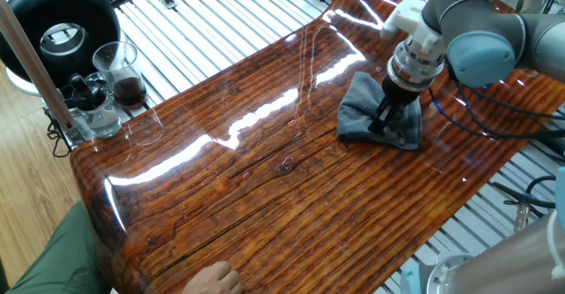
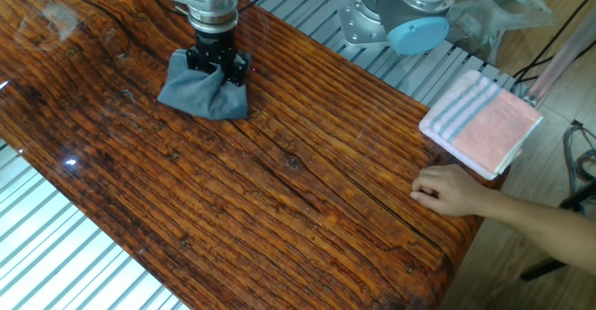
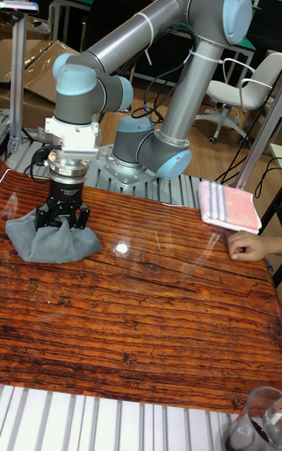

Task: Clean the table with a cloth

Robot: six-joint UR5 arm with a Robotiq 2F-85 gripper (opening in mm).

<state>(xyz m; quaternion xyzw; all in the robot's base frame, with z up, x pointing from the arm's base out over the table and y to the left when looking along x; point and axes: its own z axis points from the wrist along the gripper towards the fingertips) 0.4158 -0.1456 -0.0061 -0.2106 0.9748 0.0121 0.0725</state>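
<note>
Gripper points straight down, fingers pinched into the top of the cloth, clamped on a bunched fold. Cloth sits tented on the table near the far-left corner in the tall fixed view, spread out around the fingers.

In the other fixed view, cloth is close to the tabletop's far edge, gripper on its right half. Pink striped towel lies at the right end of the tabletop, overhanging the corner. A person's hand rests on the tabletop just beside that towel, near the right edge.

Glass cup with dark liquid stands at the same end, off the wood.
</note>
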